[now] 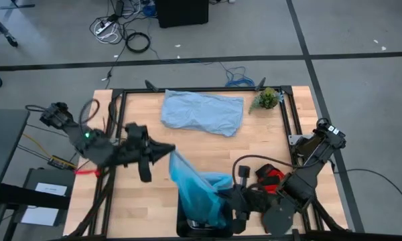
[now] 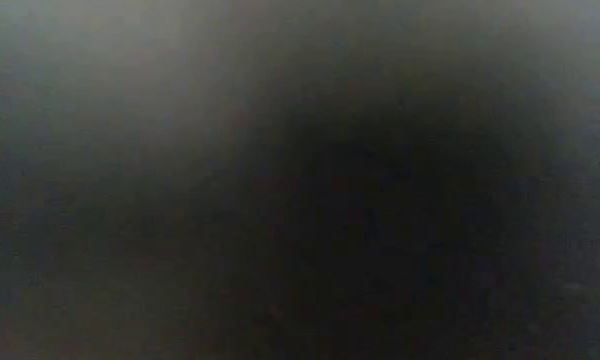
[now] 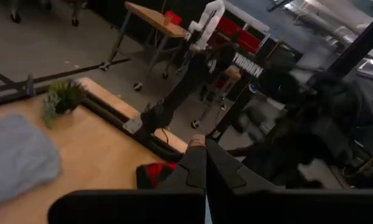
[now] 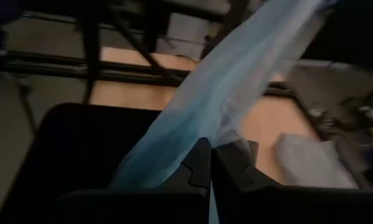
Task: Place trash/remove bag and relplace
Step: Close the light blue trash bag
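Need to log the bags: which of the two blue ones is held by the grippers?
The bright cyan bag, stretched between left gripper and right gripper; the paler grey-blue bag lies untouched.

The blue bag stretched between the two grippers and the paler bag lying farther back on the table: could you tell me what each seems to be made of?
The blue bag looks like thin, translucent cyan plastic film: it pulls into taut folds and light passes through it. The paler bag seems a duller, grey-blue plastic, softly crumpled and more opaque, though cloth cannot be ruled out.
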